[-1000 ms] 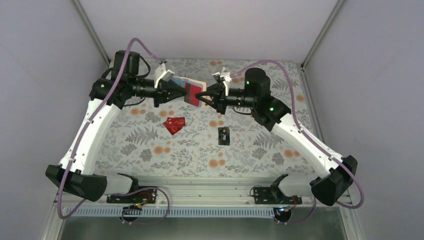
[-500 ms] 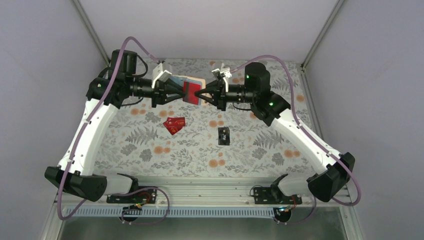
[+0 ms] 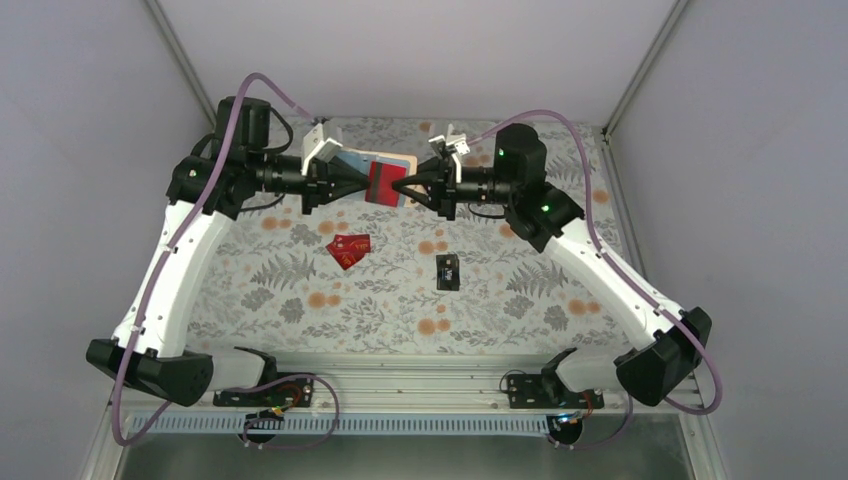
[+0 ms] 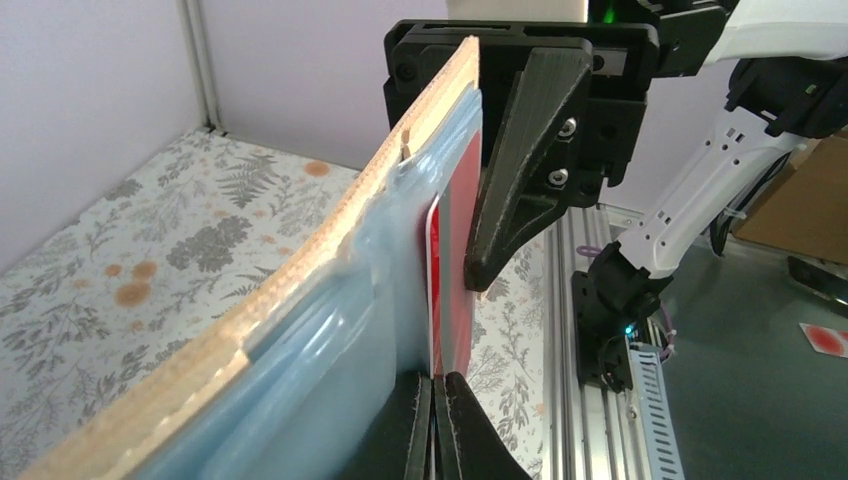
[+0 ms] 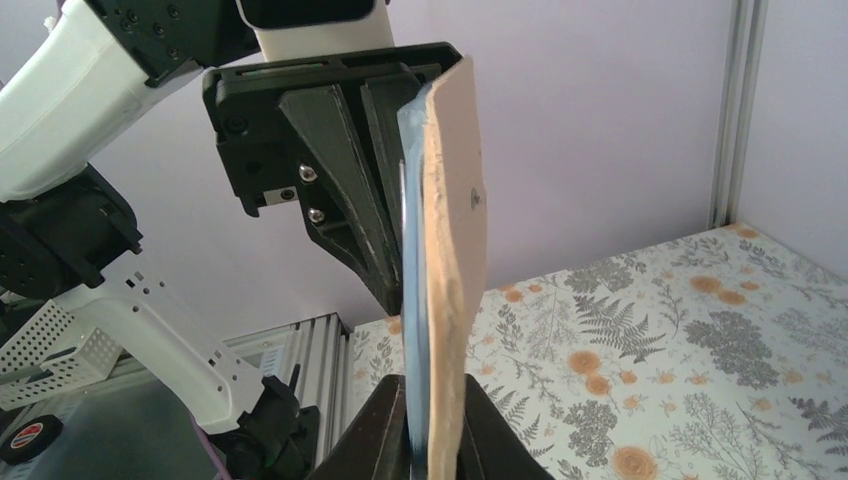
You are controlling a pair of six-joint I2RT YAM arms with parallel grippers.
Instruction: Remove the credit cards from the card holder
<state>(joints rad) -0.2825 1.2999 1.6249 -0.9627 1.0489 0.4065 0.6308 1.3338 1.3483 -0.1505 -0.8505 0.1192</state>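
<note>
The card holder (image 3: 392, 163), tan outside and pale blue inside, hangs in the air over the back of the table between both grippers. A red credit card (image 3: 380, 183) sticks out of its inner pocket. My left gripper (image 3: 362, 184) is shut on the near edge of that red card (image 4: 455, 240). Its fingertips (image 4: 452, 400) are pressed together just below the pale blue panel (image 4: 300, 340). From the other side, my right gripper (image 3: 401, 187) is shut on the holder's edge (image 5: 455, 240), one finger on each face. Two red cards (image 3: 348, 248) and a black card (image 3: 447, 270) lie on the table.
The floral table cover (image 3: 300, 290) spreads under the arms. Grey walls with metal corner posts (image 3: 640, 70) close in the back and sides. An aluminium rail (image 3: 400, 375) with the arm bases runs along the near edge.
Both grippers and the holder have drifted slightly up and toward the back. The holder now lies flatter, showing more blue inside. The cards on the table have not moved.
</note>
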